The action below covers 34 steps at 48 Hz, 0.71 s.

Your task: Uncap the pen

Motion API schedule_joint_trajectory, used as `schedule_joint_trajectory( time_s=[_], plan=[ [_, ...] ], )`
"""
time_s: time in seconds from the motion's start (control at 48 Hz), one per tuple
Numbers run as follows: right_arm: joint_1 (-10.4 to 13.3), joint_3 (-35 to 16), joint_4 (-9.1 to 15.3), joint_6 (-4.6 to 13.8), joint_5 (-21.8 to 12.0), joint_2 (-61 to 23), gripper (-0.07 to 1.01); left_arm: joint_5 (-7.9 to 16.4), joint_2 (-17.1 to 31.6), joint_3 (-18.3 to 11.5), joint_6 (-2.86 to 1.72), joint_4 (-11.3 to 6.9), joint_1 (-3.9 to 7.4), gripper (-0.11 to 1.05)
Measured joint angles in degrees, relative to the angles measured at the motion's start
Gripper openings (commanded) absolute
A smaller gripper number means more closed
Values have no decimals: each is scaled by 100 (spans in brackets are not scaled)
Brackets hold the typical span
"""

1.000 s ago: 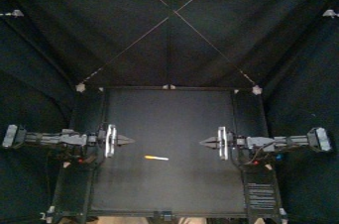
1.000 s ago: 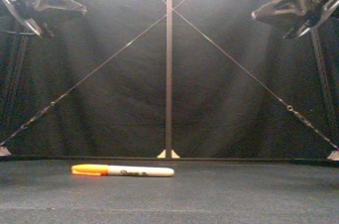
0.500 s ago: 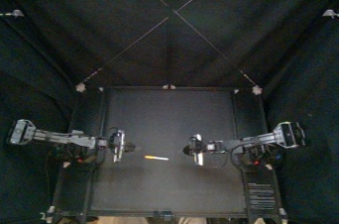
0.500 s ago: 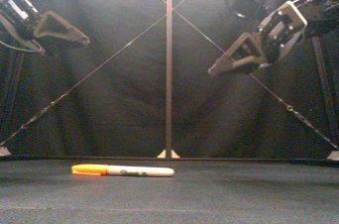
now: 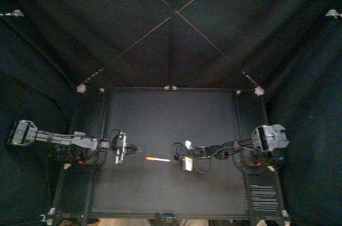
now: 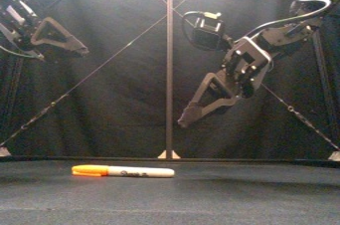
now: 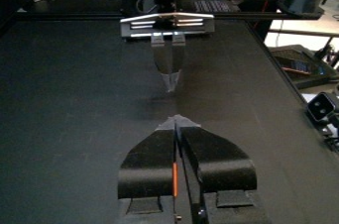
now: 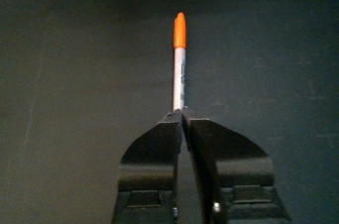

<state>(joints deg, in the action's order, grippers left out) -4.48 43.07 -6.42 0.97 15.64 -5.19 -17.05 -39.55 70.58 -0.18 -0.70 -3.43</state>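
Pen (image 6: 122, 171) flat on surface (image 6: 265, 191), front-centre, orange cap (image 6: 87, 170) toward left arm. Right end effector (image 6: 186, 121) above pen, closed, empty, aligned along barrel, likely for pickup. Left end effector (image 6: 78, 48) raised at left, closed, empty.

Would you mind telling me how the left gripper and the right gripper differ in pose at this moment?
The right gripper hangs much lower than the left gripper. The right gripper reaches in toward the middle, just beyond the white end of the pen, while the left gripper sits out at its own side. The right gripper tilts steeply downward, the left gripper less so. Both have their jaws shut, and neither touches the pen.
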Motion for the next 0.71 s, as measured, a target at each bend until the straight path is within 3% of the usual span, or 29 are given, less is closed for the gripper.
schedule_joint_trajectory(
  time_s=[0.125,0.312,0.562,0.708],
  plan=[
    [-18,-246,-70,9,-308,-264,74,0,18,9,0,-18,9,58],
    [0,-659,-70,-26,-729,-703,74,0,70,9,0,-18,9,70],
    [26,-1169,255,-18,-1354,-1090,75,0,97,35,0,-88,18,74],
    [53,-1345,281,-9,-1538,-1178,74,0,97,53,9,-149,35,74]
  ],
)
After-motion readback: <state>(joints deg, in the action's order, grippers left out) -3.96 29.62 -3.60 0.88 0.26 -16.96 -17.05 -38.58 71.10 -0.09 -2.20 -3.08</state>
